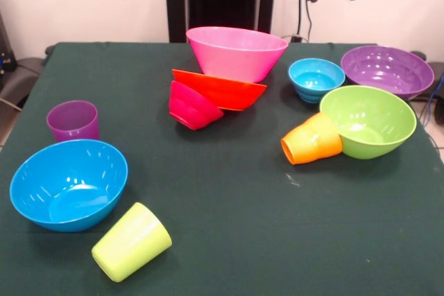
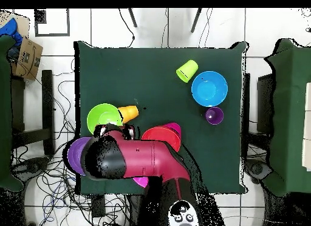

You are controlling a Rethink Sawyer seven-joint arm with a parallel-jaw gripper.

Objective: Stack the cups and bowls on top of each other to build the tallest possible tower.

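A: Three cups from the front: purple cup upright, lime cup and orange cup tipped over. Seven bowls; the orange one leans on the red, the pink stands behind them. Gripper fingertips show at the top right.

B: Overhead, the arm covers the table's robot side. Its gripper is barely seen; cannot tell its opening or load. Orange cup lies just beyond it, long axis across the table. Nearest pick, I'd judge.
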